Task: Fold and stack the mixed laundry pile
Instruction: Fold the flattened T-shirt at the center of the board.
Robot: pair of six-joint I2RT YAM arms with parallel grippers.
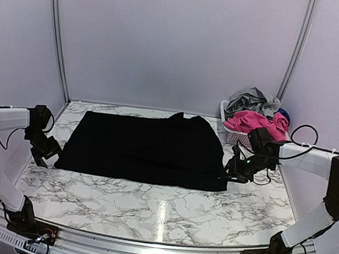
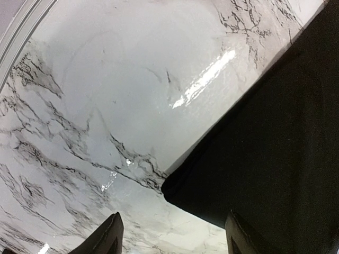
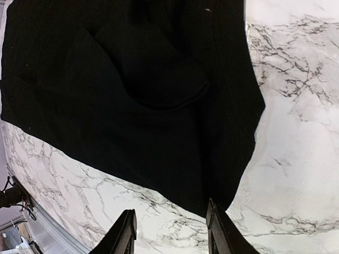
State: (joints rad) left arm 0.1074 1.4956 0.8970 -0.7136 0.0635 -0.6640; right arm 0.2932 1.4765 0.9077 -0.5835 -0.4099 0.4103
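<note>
A large black cloth (image 1: 145,149) lies spread flat on the marble table. My left gripper (image 1: 45,156) is open and empty beside its near left corner, which shows in the left wrist view (image 2: 254,159) just ahead of the open fingers (image 2: 108,238). My right gripper (image 1: 230,174) is open and empty at the near right corner; the right wrist view shows the cloth (image 3: 137,106) just beyond the fingertips (image 3: 220,233). Grey trousers (image 1: 252,101), a bright pink piece (image 1: 253,121) and a dark blue piece (image 1: 284,114) lie heaped in the basket.
A white lattice basket (image 1: 237,136) stands at the back right corner of the table, close behind my right arm. Marble tabletop (image 1: 160,209) lies in front of the cloth. Grey walls enclose the back and sides.
</note>
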